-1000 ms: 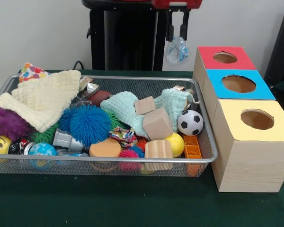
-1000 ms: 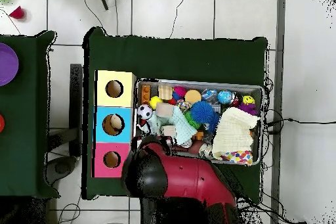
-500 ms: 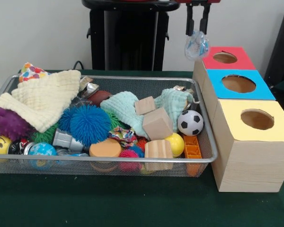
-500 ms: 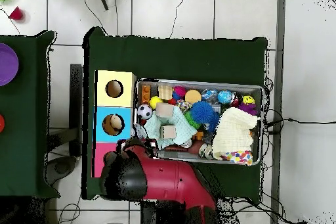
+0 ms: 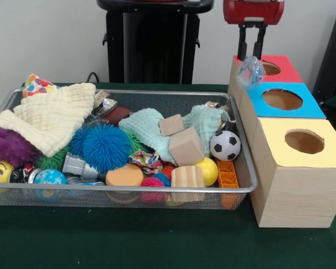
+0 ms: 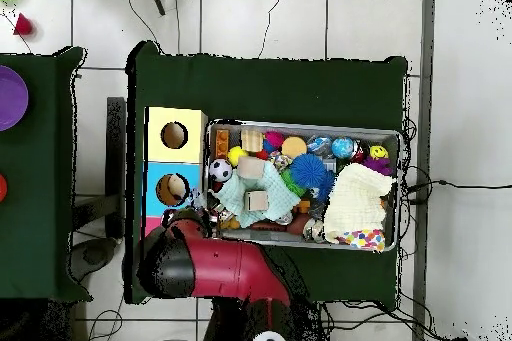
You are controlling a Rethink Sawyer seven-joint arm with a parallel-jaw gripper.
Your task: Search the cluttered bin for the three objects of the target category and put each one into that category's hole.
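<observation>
I counted three holed boxes: one red (image 5: 277, 68), one blue (image 5: 283, 100), one yellow (image 5: 302, 143). In the wire bin (image 5: 243, 185) I saw three wooden blocks (image 5: 186, 147), two cloths, one cream (image 5: 50, 117) and one mint (image 5: 148, 126), and one soccer ball (image 5: 224, 145). My gripper (image 5: 251, 56) held one crinkly clear wad (image 5: 250, 72).

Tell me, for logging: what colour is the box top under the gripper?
Blue, clearest in overhead view.

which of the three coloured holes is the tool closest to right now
The blue-topped box, in the middle of the row. The tool, shut on a clear crinkly plastic item, hangs at its left edge; the red box sits farther back and the yellow box nearer the camera.
</observation>
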